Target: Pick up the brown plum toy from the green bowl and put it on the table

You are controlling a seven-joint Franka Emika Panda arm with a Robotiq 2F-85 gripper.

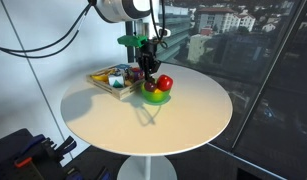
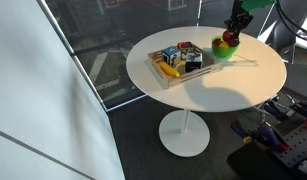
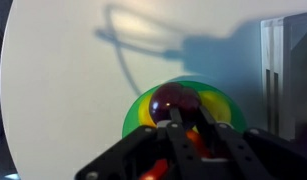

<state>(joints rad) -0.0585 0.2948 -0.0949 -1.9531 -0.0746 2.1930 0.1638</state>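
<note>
The brown plum toy sits between my gripper's two fingertips, over the middle of the green bowl. The fingers are still closing, so the gripper is not shut on it. Whether it still touches the bowl I cannot tell. Yellow fruit and red fruit show beneath it. In both exterior views the gripper hangs straight down over the green bowl. The bowl stands on the round white table.
A shiny red fruit lies in the bowl beside the fingers. A rectangular wooden tray with small toys stands next to the bowl; its edge shows in the wrist view. Windows lie behind the table.
</note>
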